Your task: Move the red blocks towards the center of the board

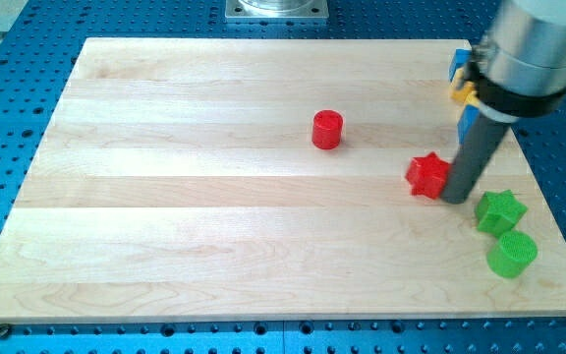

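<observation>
A red cylinder (327,130) stands on the wooden board (214,197) a little right of the middle. A red star block (426,175) lies further toward the view's right. My tip (455,198) is at the star's right side, touching or nearly touching it. The rod rises from there to the arm's grey body at the view's top right.
A green star block (500,210) and a green cylinder (512,254) lie near the board's right edge, just right of my tip. Blue (456,65) and yellow (464,92) blocks are partly hidden behind the arm at the top right.
</observation>
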